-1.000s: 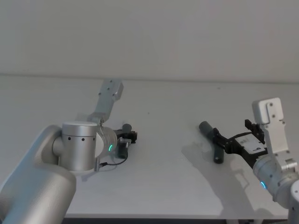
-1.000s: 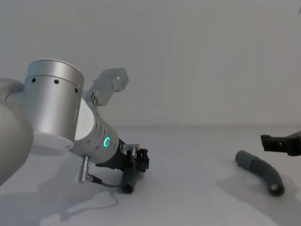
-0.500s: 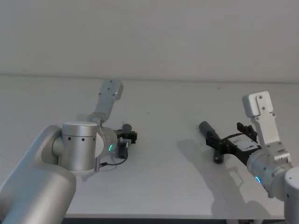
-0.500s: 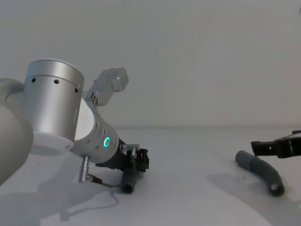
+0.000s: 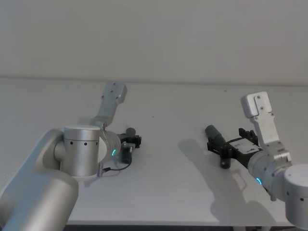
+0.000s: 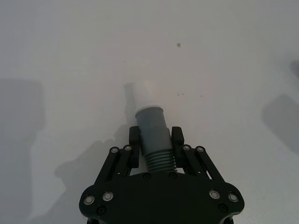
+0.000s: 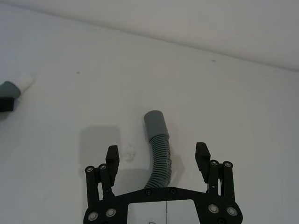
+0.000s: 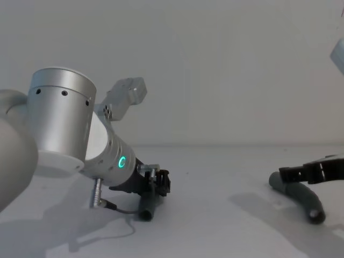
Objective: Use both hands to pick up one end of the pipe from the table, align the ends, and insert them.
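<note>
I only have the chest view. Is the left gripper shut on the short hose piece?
Observer: Yes. In the left wrist view the left gripper is shut on the short hose piece.
Operator: Which way is its white tip facing?
Observer: The white tip points straight out, away from the gripper.
Operator: And the right gripper?
Observer: The right gripper is open, its fingers either side of the long hose piece without touching it; the socket lies ahead of them.

My left gripper (image 6: 155,140) pinched the short piece (image 6: 152,130), white-tipped cuff (image 6: 142,93) free, at the left of the table (image 5: 168,192). The long curved piece (image 7: 159,161) lay flat at the table's right, between the fingers (image 7: 112,156) of my right gripper (image 7: 157,151), which were spread.
</note>
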`<state>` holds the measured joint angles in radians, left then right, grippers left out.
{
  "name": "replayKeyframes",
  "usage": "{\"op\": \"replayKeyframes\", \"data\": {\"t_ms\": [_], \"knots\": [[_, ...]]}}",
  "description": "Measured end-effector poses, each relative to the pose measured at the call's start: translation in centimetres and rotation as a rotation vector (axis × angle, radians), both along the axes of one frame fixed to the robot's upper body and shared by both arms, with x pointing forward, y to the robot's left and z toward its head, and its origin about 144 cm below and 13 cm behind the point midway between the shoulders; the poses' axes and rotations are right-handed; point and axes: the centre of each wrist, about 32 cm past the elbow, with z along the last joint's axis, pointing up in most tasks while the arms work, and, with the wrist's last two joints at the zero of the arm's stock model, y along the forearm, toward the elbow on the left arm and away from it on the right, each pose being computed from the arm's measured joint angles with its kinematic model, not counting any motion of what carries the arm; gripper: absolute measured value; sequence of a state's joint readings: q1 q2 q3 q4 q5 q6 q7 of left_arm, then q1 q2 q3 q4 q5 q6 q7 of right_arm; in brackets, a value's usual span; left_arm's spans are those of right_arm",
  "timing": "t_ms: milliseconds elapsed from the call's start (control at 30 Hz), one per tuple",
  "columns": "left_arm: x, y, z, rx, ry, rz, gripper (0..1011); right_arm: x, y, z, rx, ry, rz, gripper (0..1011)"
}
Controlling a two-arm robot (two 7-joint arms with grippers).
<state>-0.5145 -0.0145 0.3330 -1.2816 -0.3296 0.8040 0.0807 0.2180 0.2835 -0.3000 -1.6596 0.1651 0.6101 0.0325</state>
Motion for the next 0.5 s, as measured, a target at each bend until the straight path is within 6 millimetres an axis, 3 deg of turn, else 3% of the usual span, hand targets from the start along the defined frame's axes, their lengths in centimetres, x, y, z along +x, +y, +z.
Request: {"op": "replayKeyframes", "data": {"t_ms": [500], "knots": [[0.0,0.0,0.0,0.0,0.0,0.0,398,1.5,0.7,-0.8,-0.01,0.058,-0.025,1001]]}}
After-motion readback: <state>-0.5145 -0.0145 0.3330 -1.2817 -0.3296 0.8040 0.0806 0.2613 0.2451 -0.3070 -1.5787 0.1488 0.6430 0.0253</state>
